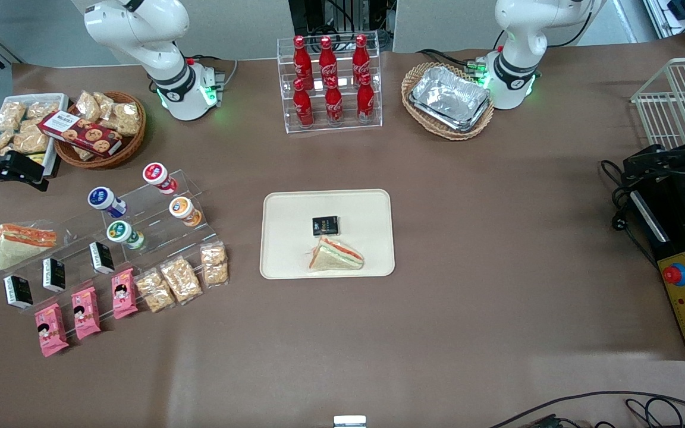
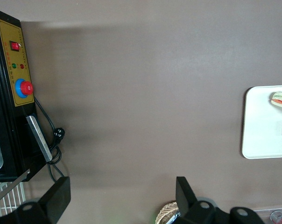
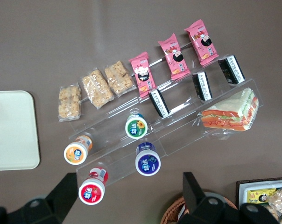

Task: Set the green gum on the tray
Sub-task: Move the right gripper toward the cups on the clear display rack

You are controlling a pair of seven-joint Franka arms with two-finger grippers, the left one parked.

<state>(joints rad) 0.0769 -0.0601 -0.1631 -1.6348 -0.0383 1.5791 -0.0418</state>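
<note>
The green gum (image 1: 122, 233) is a small white canister with a green-and-white lid, lying on a clear stepped stand (image 1: 158, 223); it also shows in the right wrist view (image 3: 136, 127). The cream tray (image 1: 283, 205) lies mid-table and holds a wrapped sandwich (image 1: 335, 254) and a black packet (image 1: 325, 225); its corner shows in the right wrist view (image 3: 10, 126). My right gripper (image 1: 21, 172) hangs open and empty above the table at the working arm's end, apart from the gum. Its fingers stand wide apart in the right wrist view (image 3: 129, 196).
Blue-lidded (image 1: 104, 200), red-lidded (image 1: 158, 177) and orange-lidded (image 1: 184, 210) canisters share the stand with a sandwich (image 1: 21, 242), black packets and snack bags. A wicker basket of snacks (image 1: 101, 128) stands beside the gripper. A cola rack (image 1: 330, 83) and foil trays (image 1: 449, 98) stand farther from the camera.
</note>
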